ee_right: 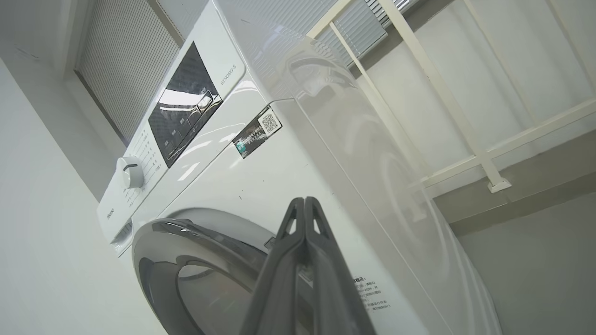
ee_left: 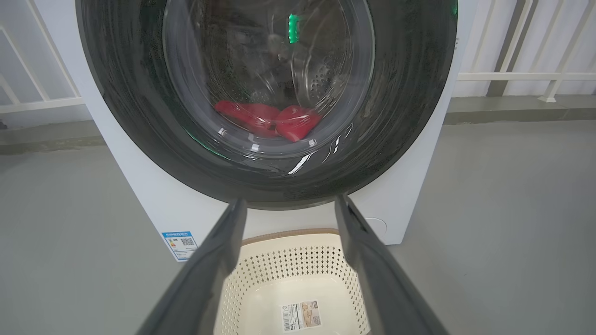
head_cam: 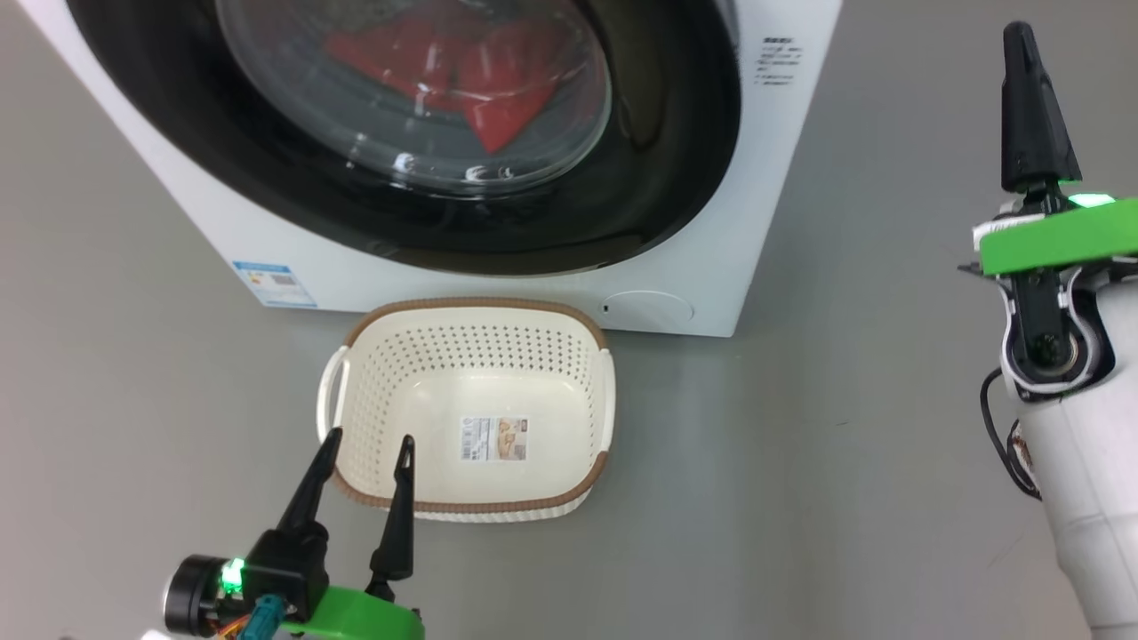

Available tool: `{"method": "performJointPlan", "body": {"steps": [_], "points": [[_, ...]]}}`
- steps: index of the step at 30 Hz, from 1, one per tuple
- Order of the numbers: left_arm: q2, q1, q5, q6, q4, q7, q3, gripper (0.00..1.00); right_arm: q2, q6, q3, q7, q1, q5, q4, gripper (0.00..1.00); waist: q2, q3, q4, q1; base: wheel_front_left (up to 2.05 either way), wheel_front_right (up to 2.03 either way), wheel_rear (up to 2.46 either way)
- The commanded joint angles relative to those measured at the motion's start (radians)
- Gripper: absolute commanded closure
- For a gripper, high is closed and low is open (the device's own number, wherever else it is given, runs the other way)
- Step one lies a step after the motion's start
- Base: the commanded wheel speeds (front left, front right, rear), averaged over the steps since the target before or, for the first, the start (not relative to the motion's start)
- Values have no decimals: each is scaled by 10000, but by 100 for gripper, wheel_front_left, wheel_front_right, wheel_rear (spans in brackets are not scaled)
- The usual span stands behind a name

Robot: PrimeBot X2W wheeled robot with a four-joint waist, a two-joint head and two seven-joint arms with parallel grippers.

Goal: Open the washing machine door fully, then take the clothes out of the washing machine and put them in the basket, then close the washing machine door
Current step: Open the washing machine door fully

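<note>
The washing machine (head_cam: 729, 267) fills the head view's 12 o'clock and stands on a grey floor (head_cam: 845, 462). Its door (head_cam: 658, 178) lies shut against the front, so the glass and black rim stand between both pincers and the red clothes (head_cam: 498, 89), which lie low in the drum behind the window. The basket (head_cam: 471, 307) rests on the floor at the machine's 6 o'clock, just beside its front. The left pincer (head_cam: 370, 436) hangs at 7 o'clock over the basket's near corner, fingers spread. The right pincer (head_cam: 1020, 31) stands at 2 o'clock, apart from the machine, fingers pressed together with nothing between them. A blue sticker (head_cam: 274, 283) sits at the door's 8 o'clock and a round cap (head_cam: 647, 309) at its 5 o'clock. A paper label (head_cam: 493, 439) lies on the basket's floor. The right wrist view adds a white railing (ee_right: 465, 139), the control panel (ee_right: 186, 107) and the dial (ee_right: 129, 172). The left wrist view faces the window and the clothes squarely.
</note>
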State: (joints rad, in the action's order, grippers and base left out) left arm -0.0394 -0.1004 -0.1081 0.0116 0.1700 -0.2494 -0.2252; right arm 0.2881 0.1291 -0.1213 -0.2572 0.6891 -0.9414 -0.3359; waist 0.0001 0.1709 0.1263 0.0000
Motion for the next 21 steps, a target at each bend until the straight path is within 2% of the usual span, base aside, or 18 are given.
{"method": "performJointPlan", "body": {"steps": [1,4,10,14,15,21], "points": [[-109,-402,-128,-130,-188,-124,220,0,163,16,-359,-45,441,-603,-27,100,-1,290,335,0,0,0,0],[-109,-521,-211,-144,-165,-124,113,0,387,16,-788,69,886,-1779,-351,100,-1,428,509,0,0,0,0],[-109,-728,-302,-160,-191,-124,-71,0,948,16,-1462,1092,1723,-4052,-580,100,-1,759,776,0,0,0,0],[-109,-844,-344,-158,-172,-124,-239,0,1202,16,-1758,2479,2242,-5333,-953,100,-1,952,922,0,0,0,0],[-109,-844,-344,-158,-172,-124,-239,0,1202,16,-1758,2479,2242,-5333,-953,100,-1,952,922,0,0,0,0],[-109,-1056,-456,-147,-143,-124,-463,0,1388,16,-1784,4375,2934,-6607,-1517,100,-1,1241,1145,0,0,0,0]]}}
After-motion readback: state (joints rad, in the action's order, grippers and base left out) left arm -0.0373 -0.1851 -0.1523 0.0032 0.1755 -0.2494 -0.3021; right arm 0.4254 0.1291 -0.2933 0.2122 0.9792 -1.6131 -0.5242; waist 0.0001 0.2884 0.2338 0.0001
